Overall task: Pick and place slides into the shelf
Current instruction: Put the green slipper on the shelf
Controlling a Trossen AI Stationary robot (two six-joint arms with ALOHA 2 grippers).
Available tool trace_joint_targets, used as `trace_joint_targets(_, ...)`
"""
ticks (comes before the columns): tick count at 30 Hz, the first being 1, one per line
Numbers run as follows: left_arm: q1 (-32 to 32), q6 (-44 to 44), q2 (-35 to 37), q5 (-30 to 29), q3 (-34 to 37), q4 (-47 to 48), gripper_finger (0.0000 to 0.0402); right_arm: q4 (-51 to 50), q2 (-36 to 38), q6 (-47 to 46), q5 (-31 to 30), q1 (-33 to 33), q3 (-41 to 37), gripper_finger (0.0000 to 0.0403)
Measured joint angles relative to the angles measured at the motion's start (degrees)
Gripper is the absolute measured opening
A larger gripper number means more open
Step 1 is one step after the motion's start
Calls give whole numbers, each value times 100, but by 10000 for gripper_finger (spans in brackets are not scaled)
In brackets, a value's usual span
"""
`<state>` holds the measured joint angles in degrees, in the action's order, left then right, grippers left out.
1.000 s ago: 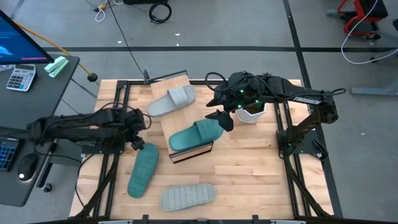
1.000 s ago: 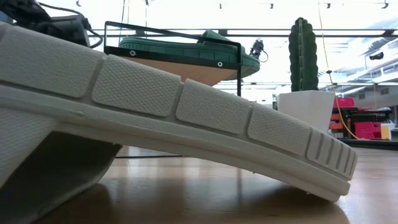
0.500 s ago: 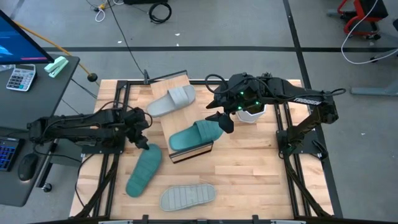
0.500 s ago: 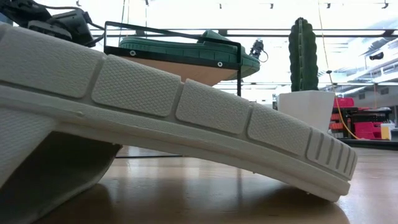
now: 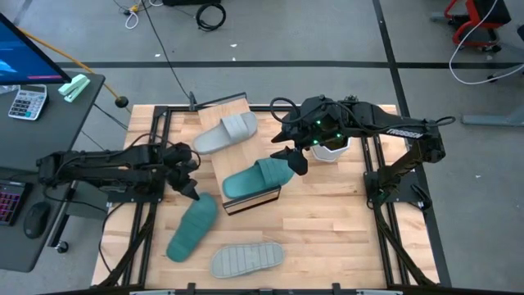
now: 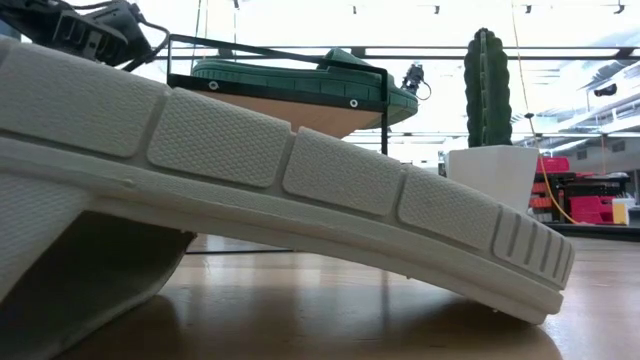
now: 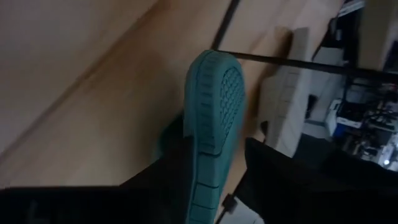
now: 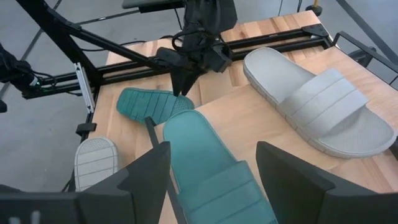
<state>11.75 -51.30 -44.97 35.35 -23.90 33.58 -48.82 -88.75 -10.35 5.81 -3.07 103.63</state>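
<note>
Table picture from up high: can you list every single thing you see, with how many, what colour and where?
Teal slides: two; one on the shelf, one sole-up on the table, its end between the left end effector's fingers.
Grey slides: two; one on the shelf, one sole-up at the table's near edge.
Shelf: one, light wood, mid-table.
Pot: one, white, far right corner.
Calculator: one, on the side desk at left.
Left end effector: at the teal slide's end.
Right end effector: open, above the shelved teal slide.
</note>
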Motion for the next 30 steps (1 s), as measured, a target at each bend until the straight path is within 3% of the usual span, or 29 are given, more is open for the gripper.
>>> trace_joint_targets(8,-529,-508,0,-144,-2,-483,72,0,0,48,-7,0,0,244)
trace_joint_targets(14,-889,-707,0,-671,-4,-555,60,0,0,48,-7,0,0,244)
trace_joint_targets(19,-1021,-813,0,-770,-7,-616,92,6,0,48,-82,0,0,244)
trace_joint_targets(30,-1281,-967,-2,-784,-4,-740,201,17,0,-13,-88,0,0,244)
